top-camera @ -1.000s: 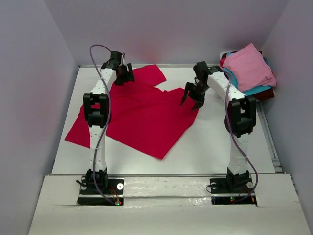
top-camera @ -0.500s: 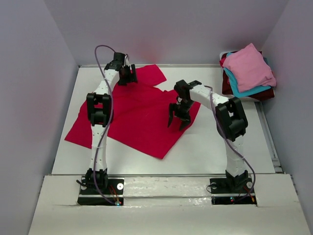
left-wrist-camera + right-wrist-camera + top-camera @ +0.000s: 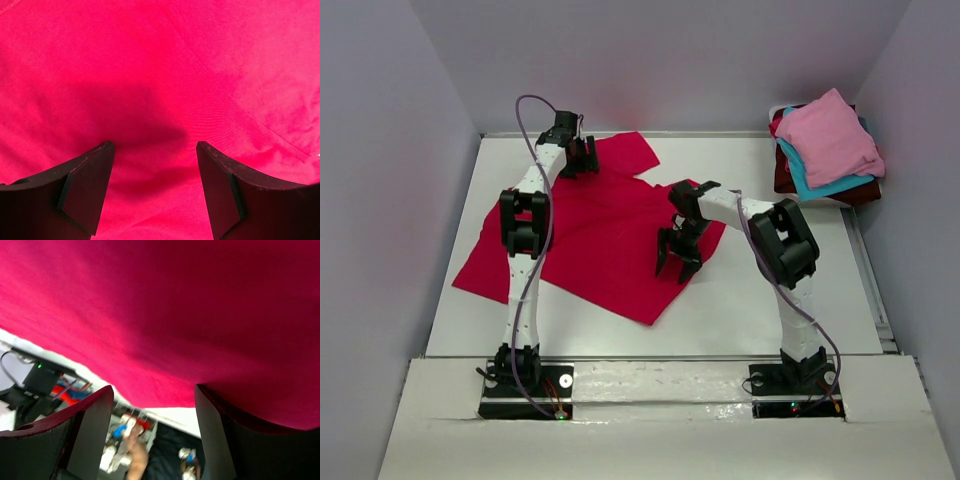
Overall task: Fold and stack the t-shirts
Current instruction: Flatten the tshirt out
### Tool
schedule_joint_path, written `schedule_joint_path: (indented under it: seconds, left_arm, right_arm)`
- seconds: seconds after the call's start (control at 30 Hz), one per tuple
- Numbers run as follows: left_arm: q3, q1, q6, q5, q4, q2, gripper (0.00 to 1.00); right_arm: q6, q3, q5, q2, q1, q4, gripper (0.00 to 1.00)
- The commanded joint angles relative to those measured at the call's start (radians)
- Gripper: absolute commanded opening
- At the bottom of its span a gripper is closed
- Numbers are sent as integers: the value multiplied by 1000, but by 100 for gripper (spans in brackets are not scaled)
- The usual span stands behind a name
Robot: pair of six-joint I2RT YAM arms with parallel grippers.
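Swung nearward since a second ago, the right gripper is held wide over the right hem of the crimson t-shirt spread mid-table, the left gripper is likewise held wide at its far edge, and the cloth could be dropped if pinched too shallowly.

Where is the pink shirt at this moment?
In the top view, the pink shirt lies on top of the teal shirt, at the far right corner of the table.
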Motion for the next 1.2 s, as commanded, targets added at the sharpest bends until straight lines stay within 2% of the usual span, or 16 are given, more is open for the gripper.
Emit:
schedule_joint_path:
  seconds: [0.0, 0.23, 0.5, 0.73, 0.93, 1.17]
  left_arm:
    - [-10, 19, -21, -138, -87, 2, 80]
    - [-96, 48, -49, -259, -116, -33, 80]
    - [-136, 76, -78, -302, -158, -73, 79]
    - [-190, 85, -105, -307, -164, -110, 79]
    - [-246, 85, -137, -301, -161, -155, 79]
    - [-372, 85, -173, -283, -123, -236, 77]
  right_arm:
    - [16, -36, -35, 14, 2, 52, 72]
    - [13, -72, -20, 13, 2, 58, 72]
    - [19, -104, 17, -6, -7, 55, 73]
    - [19, -108, 28, -24, -108, 59, 73]
    - [0, -29, 63, 3, -185, 16, 74]
    - [-22, 215, 112, 109, -235, -80, 74]
